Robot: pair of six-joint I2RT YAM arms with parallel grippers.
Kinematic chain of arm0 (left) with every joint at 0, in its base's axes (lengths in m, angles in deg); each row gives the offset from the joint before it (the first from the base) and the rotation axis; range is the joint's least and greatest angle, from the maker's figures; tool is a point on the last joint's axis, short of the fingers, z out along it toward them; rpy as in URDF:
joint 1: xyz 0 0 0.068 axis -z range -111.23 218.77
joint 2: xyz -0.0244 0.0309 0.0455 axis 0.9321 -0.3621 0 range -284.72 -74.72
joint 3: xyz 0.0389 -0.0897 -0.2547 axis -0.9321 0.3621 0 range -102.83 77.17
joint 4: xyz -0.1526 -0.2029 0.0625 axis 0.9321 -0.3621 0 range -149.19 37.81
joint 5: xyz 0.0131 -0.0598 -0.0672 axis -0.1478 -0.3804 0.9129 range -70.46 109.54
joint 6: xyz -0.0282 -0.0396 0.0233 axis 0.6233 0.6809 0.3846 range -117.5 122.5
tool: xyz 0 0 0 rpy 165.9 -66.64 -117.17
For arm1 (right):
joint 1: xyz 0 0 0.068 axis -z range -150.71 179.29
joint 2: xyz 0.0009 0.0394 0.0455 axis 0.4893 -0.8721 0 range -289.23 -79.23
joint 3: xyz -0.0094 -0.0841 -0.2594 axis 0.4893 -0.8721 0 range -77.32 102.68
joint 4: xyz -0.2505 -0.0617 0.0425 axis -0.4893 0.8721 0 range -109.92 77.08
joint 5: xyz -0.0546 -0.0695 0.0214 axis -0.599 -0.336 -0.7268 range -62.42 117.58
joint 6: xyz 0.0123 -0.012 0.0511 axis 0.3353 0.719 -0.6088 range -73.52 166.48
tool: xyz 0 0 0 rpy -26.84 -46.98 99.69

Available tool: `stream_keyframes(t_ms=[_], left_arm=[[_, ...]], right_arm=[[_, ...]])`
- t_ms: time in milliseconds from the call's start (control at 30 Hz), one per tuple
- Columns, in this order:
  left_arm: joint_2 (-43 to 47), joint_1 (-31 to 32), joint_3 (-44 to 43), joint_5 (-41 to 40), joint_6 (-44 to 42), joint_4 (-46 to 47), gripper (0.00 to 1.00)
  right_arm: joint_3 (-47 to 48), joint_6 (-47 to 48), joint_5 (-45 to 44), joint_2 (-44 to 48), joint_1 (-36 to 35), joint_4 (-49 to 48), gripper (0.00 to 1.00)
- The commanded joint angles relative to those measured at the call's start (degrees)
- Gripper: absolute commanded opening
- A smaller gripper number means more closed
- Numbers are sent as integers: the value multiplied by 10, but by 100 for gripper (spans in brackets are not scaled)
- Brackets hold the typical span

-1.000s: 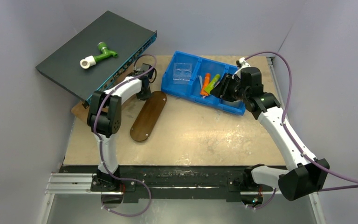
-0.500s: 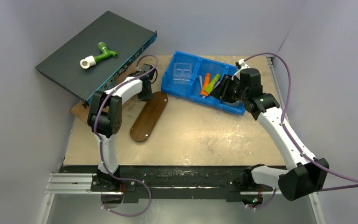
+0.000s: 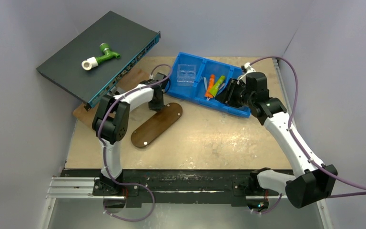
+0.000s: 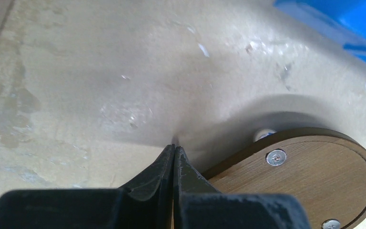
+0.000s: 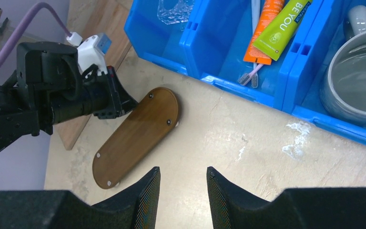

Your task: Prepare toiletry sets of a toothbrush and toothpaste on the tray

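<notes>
Left fingers (image 4: 158, 175) pressed together at tray (image 4: 310, 176) edge; right fingers (image 5: 145, 196) half-apart, holding nothing.

- Your left gripper (image 4: 173, 151) now sits further right and a little closer to the table's near edge than a second ago. It is off the edge of the dark flat box (image 3: 76, 62) and near the left end of the blue bin (image 5: 228, 86).
- Your left arm's forearm now reaches out more to the right.
- The tray (image 3: 156, 125) is turned. Its far end is now further right and closer to the table's near edge, while its near end shifts only a little, so it lies more across the table than before.
</notes>
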Motion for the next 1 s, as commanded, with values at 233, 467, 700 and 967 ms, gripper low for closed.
stream_keyframes(t_ms=[233,467,700,967], left_arm=[[60,51,47,39,4,26,0],[82,66,76,77,12,39,0],[94,89,96,104,20,49,0],[107,119,110,123,23,50,0]], right_arm=[[-33,19,-5,34,-3,10,43],[-74,41,12,25,-9,12,44],[-116,37,15,12,-34,-8,46],[-144,22,7,-7,-64,-32,47]])
